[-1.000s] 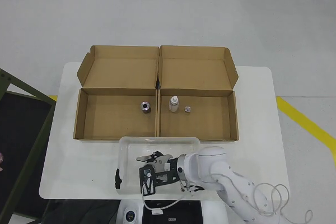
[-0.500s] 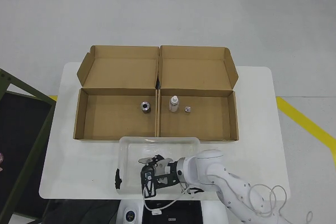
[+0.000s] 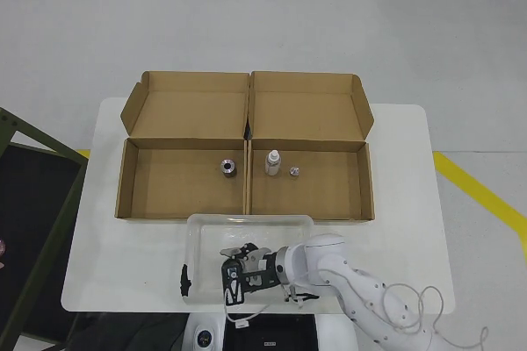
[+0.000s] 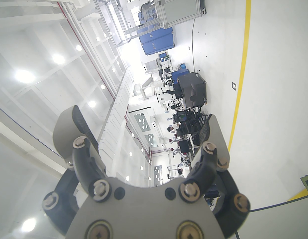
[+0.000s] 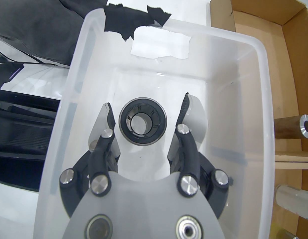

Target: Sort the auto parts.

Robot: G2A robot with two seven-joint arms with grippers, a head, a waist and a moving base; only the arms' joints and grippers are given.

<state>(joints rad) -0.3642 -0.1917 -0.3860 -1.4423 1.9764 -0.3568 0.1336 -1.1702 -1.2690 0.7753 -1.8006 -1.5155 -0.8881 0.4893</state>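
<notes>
Right gripper: jaws spread wide and holding nothing. It is coming down, still well above the floor of the clear plastic bin, at the lower middle of the top view. A black ring-shaped bearing lies flat on the bin floor, bore facing up, seen between the two fingers. There is a narrow gap on one side and a wider one on the other, so neither pad touches it. Torn black tape sticks to the bin rim at the upper left of the right wrist view, and a white label patch sits on the wall just below it. Left gripper: jaws apart with nothing between them, aimed up toward the ceiling lights and the far end of the hall. Two open cardboard boxes stand side by side above the bin in the top view. The left box holds one dark cylindrical part near its right wall. The right box holds a white bottle-shaped part with a small metal part just beside it. Boxes and bin rest on the white table.
</notes>
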